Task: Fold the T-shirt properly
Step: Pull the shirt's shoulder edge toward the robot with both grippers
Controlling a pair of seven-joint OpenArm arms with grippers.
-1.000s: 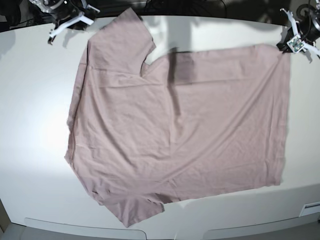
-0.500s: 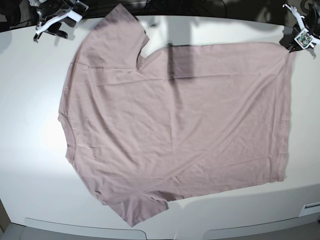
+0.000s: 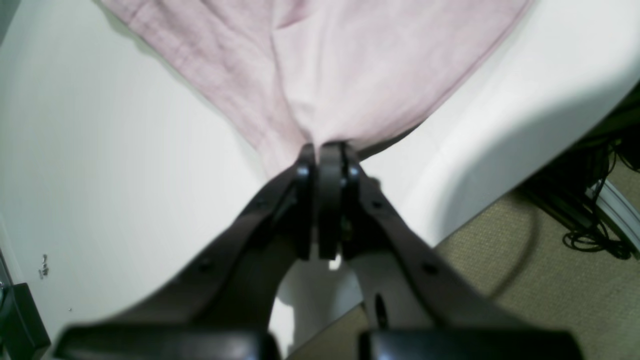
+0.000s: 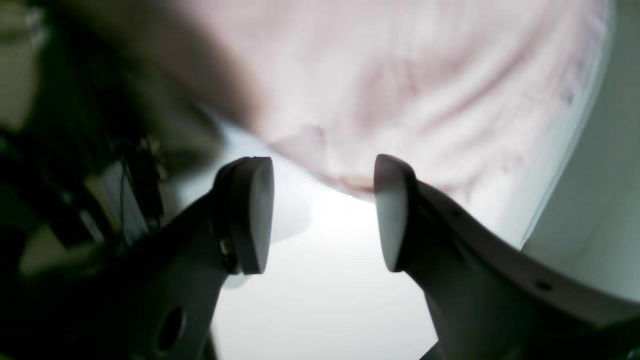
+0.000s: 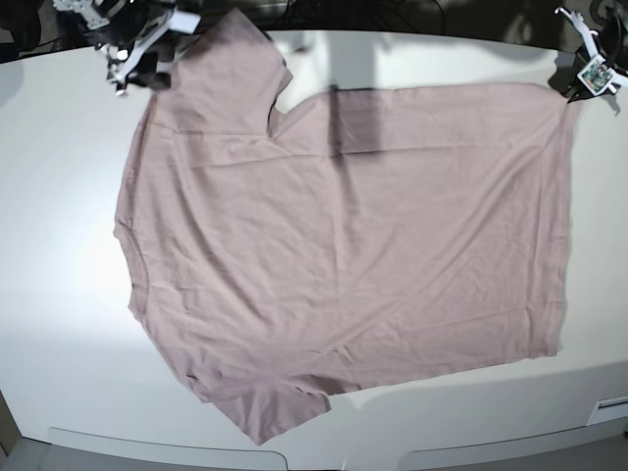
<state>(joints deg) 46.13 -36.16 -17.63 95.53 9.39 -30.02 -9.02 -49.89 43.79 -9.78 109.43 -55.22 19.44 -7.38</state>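
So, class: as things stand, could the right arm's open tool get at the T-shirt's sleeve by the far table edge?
Probably yes: the right tool hangs open just beside the T-shirt sleeve, nothing lying between.

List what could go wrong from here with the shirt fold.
1. The left gripper is shut on a corner of the T-shirt near the table edge; a pull could drag the spread cloth out of shape.
2. The right gripper stands open beside the sleeve, holding nothing; only one corner is controlled, so a fold begun now may go skewed.
3. The cloth lies wrinkled; creases may get folded in.
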